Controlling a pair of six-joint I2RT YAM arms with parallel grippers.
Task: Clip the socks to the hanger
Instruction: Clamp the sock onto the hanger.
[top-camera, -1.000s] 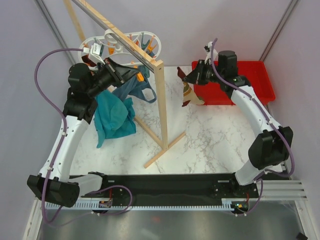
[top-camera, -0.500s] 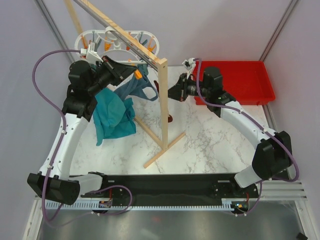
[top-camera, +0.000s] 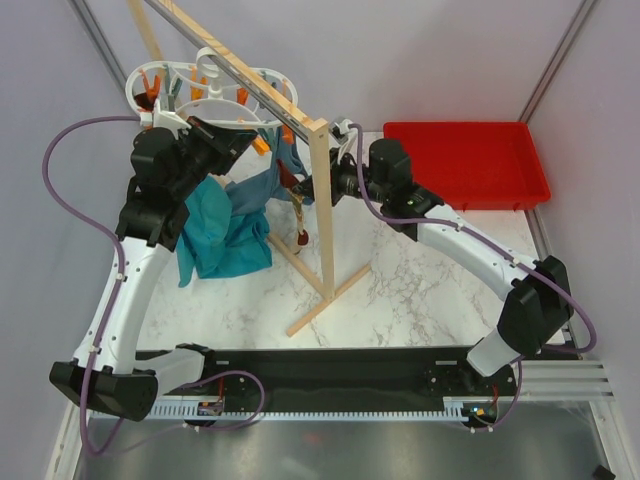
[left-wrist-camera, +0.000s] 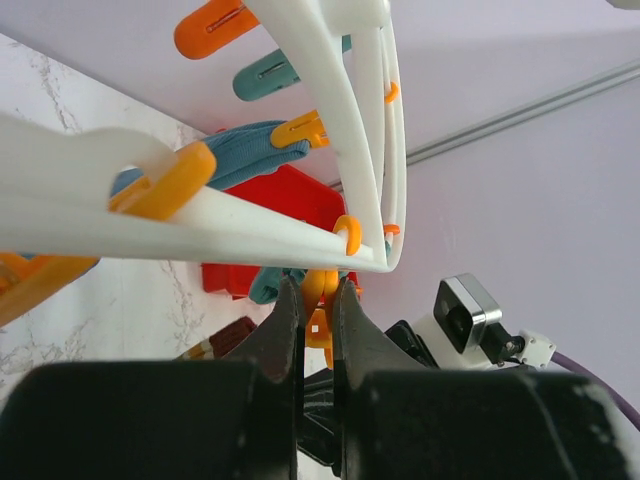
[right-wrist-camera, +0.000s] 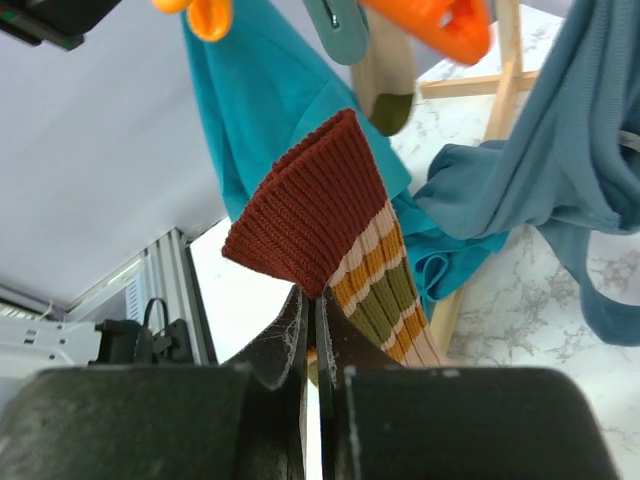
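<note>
- left gripper (left-wrist-camera: 318, 290) pinched tight on an orange clip (left-wrist-camera: 320, 328) under the white hanger (left-wrist-camera: 330, 120)
- right gripper (right-wrist-camera: 312, 300) clamped on the striped sock (right-wrist-camera: 330, 220), brown cuff up, beside a teal cloth (right-wrist-camera: 260, 110)

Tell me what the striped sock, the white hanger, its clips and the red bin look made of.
The striped sock: knitted fabric, matte; ribbed cuff visible. The white hanger: moulded plastic, smooth with a slight sheen. The orange clip: likely the same hard plastic. The red bin: probably plastic, uniform colour, moulded rim.
</note>
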